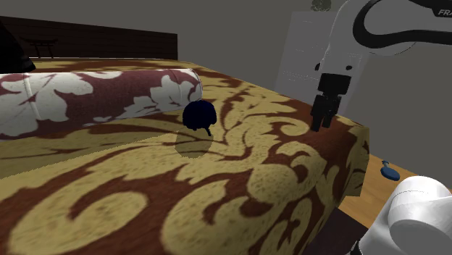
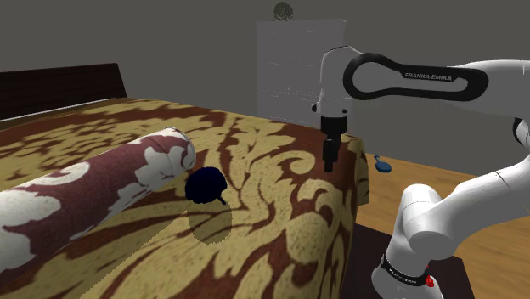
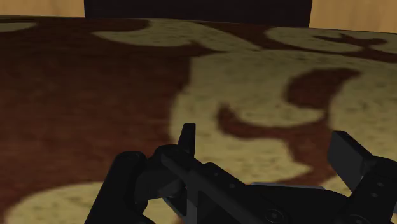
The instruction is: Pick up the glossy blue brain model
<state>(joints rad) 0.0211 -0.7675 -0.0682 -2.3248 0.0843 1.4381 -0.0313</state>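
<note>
One glossy dark-blue brain model sits on a bed covered in a maroon-and-gold damask spread, just at 4 o'clock of the end of a maroon bolster pillow with white flowers. In the shoulder view its rounded mass runs roughly 9-to-3 o'clock, and a thin dark stem juts from its underside toward 5 o'clock. The all-black two-finger gripper hangs above the bed's far corner, well apart from the brain model at its 3 o'clock, pointing down. In the wrist view its fingers stand apart over the patterned spread, grasping nothing. A small blue object lies on the wooden floor beyond the corner.
</note>
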